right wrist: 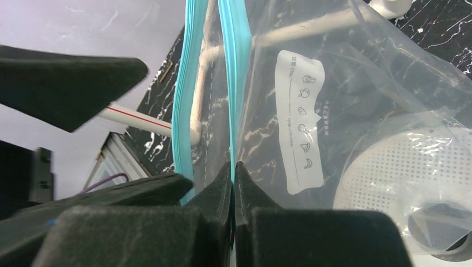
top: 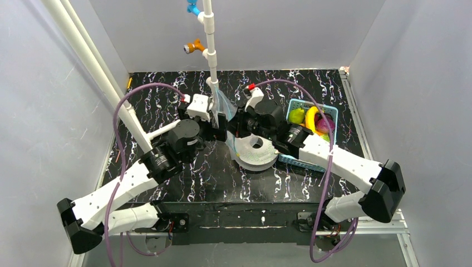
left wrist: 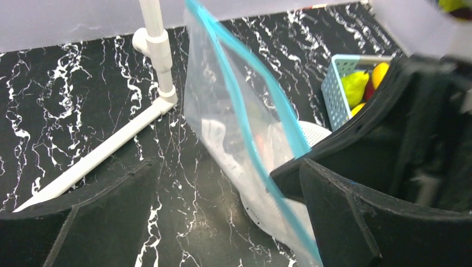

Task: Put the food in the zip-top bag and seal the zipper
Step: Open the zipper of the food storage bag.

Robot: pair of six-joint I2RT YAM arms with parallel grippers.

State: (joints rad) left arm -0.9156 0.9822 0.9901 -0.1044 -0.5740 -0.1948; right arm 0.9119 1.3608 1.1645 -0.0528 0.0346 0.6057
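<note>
Right fingers [right wrist: 234,186] are clamped tight, pads pressed flat together with a fold of the bag [right wrist: 356,83] pinched between them, just below one teal band of the zipper [right wrist: 232,67]. The bag is held up on edge over the middle of the table [left wrist: 72,94], leaning a little, and its mouth is parted. In the right wrist view the two teal bands stand apart, the second one bowing off to the left. Left fingers [top: 219,127] are spread wide and grasp nothing. In their own wrist view the bag runs up between them, closer to the right-hand finger (whether the plastic actually brushes that finger, I cannot tell). The food sits in the basket [left wrist: 333,92], off to the right of the bag. A pear [left wrist: 354,86] shows over the rim, with a banana [top: 310,119] curled beside it and a purple piece [top: 327,125] next along. Through the clear plastic you can see a white perforated dish [top: 256,153] lying on the table under the bag's lower end. A white pipe [left wrist: 158,61] stands just behind the bag.
</note>
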